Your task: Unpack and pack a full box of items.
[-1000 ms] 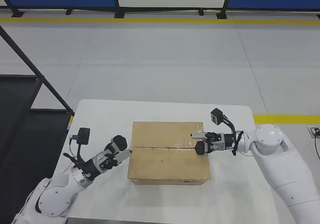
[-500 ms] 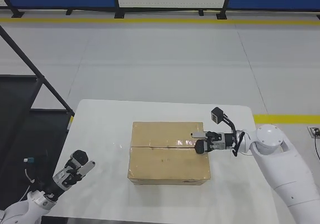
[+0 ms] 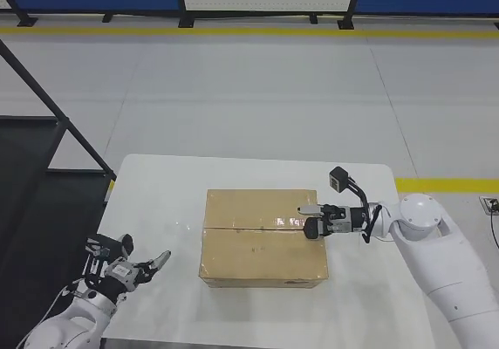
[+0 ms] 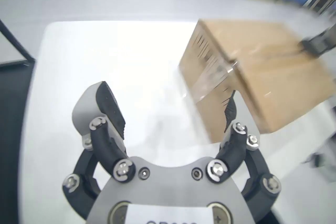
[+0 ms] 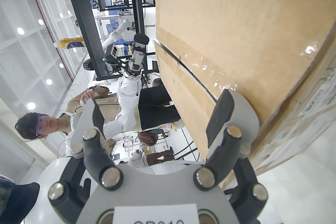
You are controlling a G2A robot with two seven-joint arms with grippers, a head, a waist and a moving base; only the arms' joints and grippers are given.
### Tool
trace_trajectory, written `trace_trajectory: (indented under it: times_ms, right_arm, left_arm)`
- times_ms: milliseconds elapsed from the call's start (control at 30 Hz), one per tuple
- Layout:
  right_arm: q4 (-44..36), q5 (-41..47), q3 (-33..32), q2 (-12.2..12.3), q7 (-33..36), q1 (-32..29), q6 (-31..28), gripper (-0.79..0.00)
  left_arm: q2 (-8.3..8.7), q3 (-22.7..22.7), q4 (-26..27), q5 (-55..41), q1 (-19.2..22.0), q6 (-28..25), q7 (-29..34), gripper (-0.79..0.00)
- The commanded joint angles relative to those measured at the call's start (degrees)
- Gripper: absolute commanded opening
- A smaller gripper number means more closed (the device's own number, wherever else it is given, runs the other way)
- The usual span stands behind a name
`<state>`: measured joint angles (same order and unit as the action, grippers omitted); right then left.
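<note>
Box is closed; I judge the opening step is in hand. Right tool, apart, is at the seam; left tool, apart, is aside. Next I must pry it open.

Left arm: low, off the left side of the box, well apart from it. Wrist aims toward the box's left face. Left gripper: jaws spread wide, nothing between them.

Right arm: comes in from the box's right side, forearm roughly level, wrist pointing along the box top. Right gripper: over the right end of the box top, jaws apart. One finger sits at the top by the taped seam; contact uncertain. The other is raised clear of the box.
</note>
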<state>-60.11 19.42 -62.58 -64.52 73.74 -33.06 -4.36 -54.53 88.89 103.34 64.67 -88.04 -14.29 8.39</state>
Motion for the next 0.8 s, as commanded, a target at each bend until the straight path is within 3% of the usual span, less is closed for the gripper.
trace_trajectory:
  times_ms: [0, 133, 433, 533, 767]
  right_arm:
    - [0.0, 0.0, 0.0, 0.0, 0.0, 0.0, 0.0, 0.0]
    - [0.0, 0.0, 0.0, 0.0, 0.0, 0.0, 0.0, 0.0]
    - [0.0, 0.0, 0.0, 0.0, 0.0, 0.0, 0.0, 0.0]
    - [0.0, 0.0, 0.0, 0.0, 0.0, 0.0, 0.0, 0.0]
    - [0.0, 0.0, 0.0, 0.0, 0.0, 0.0, 0.0, 0.0]
  left_arm:
    - [-0.02, -1.89, -1.58, 19.13, 1.28, 0.88, 0.05, 0.0]
    - [-0.27, -4.78, -4.36, 26.66, 3.13, 2.7, -2.25, 0.0]
    - [-0.65, -5.69, -6.05, 22.86, 4.14, 1.13, -4.6, 0.0]
    - [-1.15, -4.85, -5.02, 12.44, 4.13, -0.41, -7.34, 0.0]
    - [-1.82, 0.38, -7.2, -22.32, 3.93, -11.95, -8.54, 0.0]
